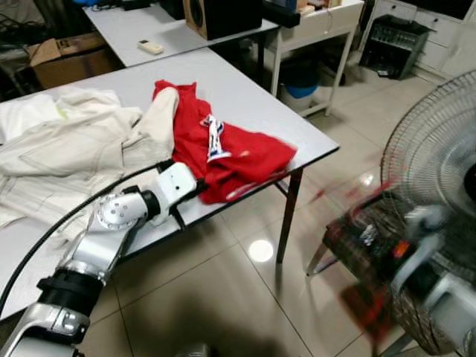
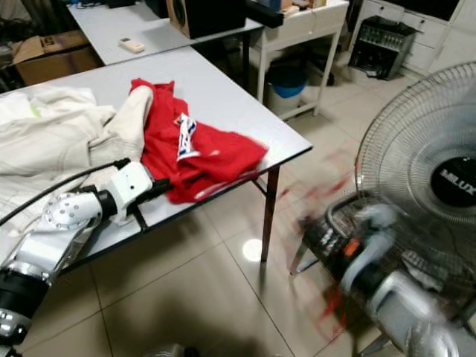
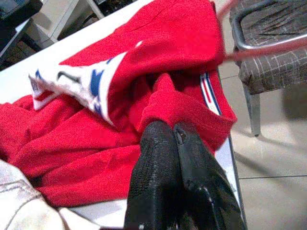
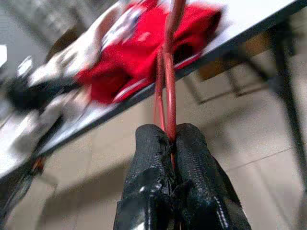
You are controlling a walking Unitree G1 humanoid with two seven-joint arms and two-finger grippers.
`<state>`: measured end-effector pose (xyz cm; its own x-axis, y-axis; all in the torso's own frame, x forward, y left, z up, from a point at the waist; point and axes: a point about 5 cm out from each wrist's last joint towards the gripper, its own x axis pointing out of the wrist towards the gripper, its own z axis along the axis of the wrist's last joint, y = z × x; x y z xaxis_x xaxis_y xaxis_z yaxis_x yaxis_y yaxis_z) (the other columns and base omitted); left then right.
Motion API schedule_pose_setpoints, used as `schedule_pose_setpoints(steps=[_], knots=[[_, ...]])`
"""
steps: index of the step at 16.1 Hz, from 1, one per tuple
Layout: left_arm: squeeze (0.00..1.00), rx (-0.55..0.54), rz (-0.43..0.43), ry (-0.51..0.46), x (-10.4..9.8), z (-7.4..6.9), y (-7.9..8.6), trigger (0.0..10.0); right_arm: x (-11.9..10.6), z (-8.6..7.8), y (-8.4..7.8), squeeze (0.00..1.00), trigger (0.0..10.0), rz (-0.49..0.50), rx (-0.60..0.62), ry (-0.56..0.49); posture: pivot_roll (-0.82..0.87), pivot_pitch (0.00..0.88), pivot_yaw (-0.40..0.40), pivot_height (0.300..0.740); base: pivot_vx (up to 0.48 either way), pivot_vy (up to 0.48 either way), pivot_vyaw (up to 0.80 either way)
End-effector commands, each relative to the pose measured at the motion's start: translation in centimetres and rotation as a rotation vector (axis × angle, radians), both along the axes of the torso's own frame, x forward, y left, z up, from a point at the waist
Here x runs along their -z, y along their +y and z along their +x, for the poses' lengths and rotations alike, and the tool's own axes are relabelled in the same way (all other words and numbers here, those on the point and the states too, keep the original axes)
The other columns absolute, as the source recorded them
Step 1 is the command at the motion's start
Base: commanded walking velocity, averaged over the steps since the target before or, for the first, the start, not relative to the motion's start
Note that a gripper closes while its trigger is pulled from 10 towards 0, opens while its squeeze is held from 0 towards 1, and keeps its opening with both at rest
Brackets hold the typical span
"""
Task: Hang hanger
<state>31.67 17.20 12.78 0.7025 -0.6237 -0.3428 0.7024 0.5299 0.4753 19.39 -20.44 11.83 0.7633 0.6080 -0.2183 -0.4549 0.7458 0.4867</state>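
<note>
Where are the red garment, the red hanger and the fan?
red garment [image 1: 245,156], left eye view: its middle.
red hanger [image 4: 169,86], right wrist view: its thin bar.
fan [image 2: 416,171], right eye view: its wire grille.

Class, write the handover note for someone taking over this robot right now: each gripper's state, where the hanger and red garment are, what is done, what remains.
Left gripper: shut on the red garment, pinching its edge at the near edge of the grey table.
Right gripper: shut on the red hanger, held off the table, over the floor; blurred, so likely moving.
Done: both things are gripped.
Left: the hanger is not yet in the garment; nothing is hung. The cream clothes lie beside the garment, and a fan stands near the right arm.
</note>
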Motion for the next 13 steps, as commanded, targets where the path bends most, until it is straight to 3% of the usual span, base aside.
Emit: schedule_pose_setpoints(steps=[1, 9, 12, 13], knots=[[0.00, -0.005, 0.019, -0.020, -0.4, 0.3, 0.1, 0.0, -0.5, -0.4, 0.5, 0.00, 10.0, -0.048, -0.078, -0.011, -0.09, 0.018, 0.045, 0.740, 0.000, 0.000, 0.00], [0.00, 0.010, 0.055, -0.024, 0.2, 0.2, -0.4, 0.0, -6.1, -3.4, -2.4, 0.00, 10.0, -0.192, -0.345, -0.130, -0.09, 0.017, 0.036, 0.740, 0.000, 0.000, 0.00], [0.00, 0.026, 0.065, -0.012, 0.6, 0.1, -0.6, 0.0, -8.5, -2.6, -3.0, 0.00, 10.0, -0.163, -0.330, -0.234, -0.09, 0.020, 0.034, 0.740, 0.000, 0.000, 0.00], [0.00, 0.059, 0.063, -0.002, 0.8, -0.3, -0.8, 0.0, -8.8, -1.5, -3.2, 0.00, 10.0, -0.153, -0.270, -0.272, -0.09, 0.021, 0.036, 0.740, 0.000, 0.000, 0.00]])
